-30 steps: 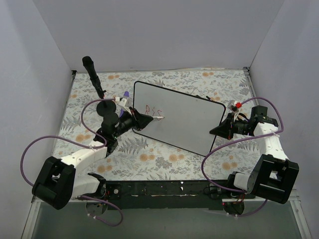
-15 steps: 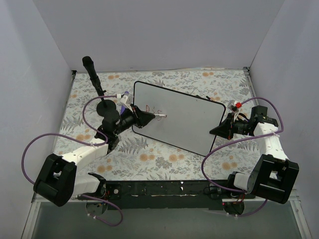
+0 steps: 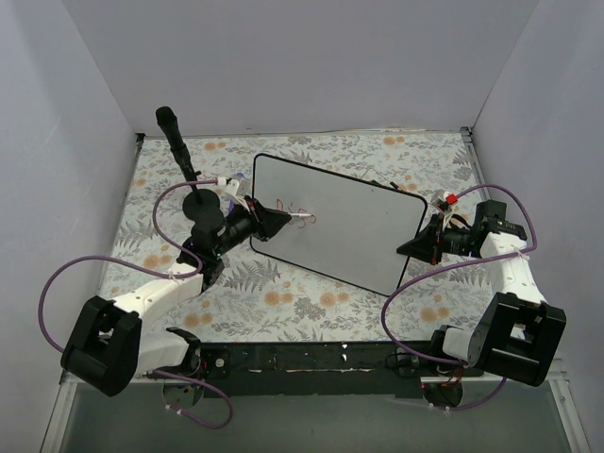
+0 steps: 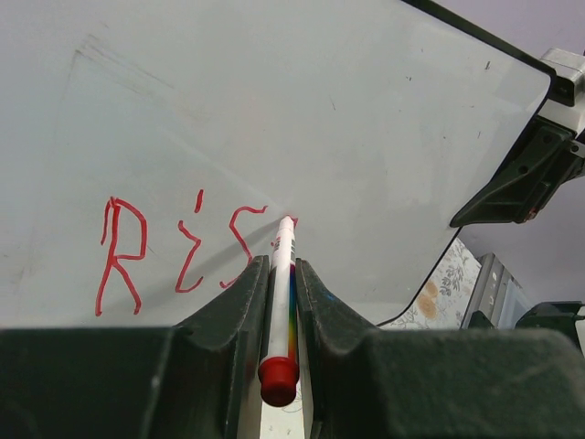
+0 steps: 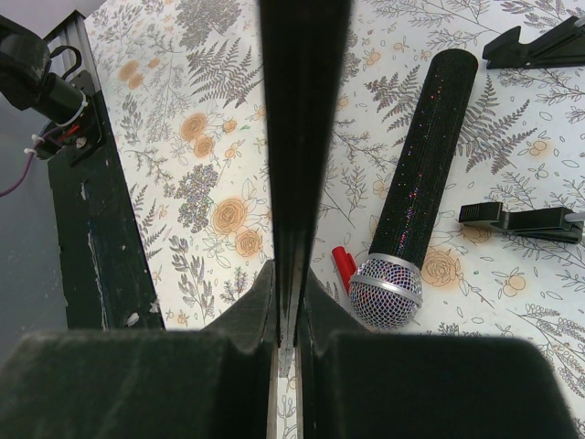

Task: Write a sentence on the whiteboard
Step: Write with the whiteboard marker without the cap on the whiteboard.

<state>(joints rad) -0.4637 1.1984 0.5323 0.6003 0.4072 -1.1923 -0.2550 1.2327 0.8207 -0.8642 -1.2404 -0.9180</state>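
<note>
Left wrist view: the board [image 4: 320, 110] fills most of the frame. It is glossy white with a thin black rim and a rounded corner at the right. Red letters [image 4: 192, 256] on its lower left area read "Ris". The marker [image 4: 283, 245] has a white barrel with a rainbow stripe and a red rear end. It runs along the gap of the left gripper [image 4: 279, 267], and both fingers are pressed against the barrel. The marker tip touches the board just right of the "s".

Top view: the board is held up above the middle of the table, turned at an angle, with one short end at the far left and the other at the near right. The letters sit near the left end. The left gripper reaches over the left short edge onto the white surface. The right gripper [image 3: 415, 247] meets the board at the middle of its right short edge.

Right wrist view: the board appears edge-on as a dark vertical band. The two fingers are closed on its rim, one on each face.

A floral cloth [image 5: 210, 183] covers the table. On the cloth to the right of the board edge lies a microphone [image 5: 416, 197] with a glittery black handle and a silver mesh head. A small red cap [image 5: 344, 265] lies just beside the head. Two flat black pieces [image 5: 521, 217] lie further right; what they are cannot be told.

In the top view a black rod [image 3: 177, 142] stands tilted near the far left corner.
</note>
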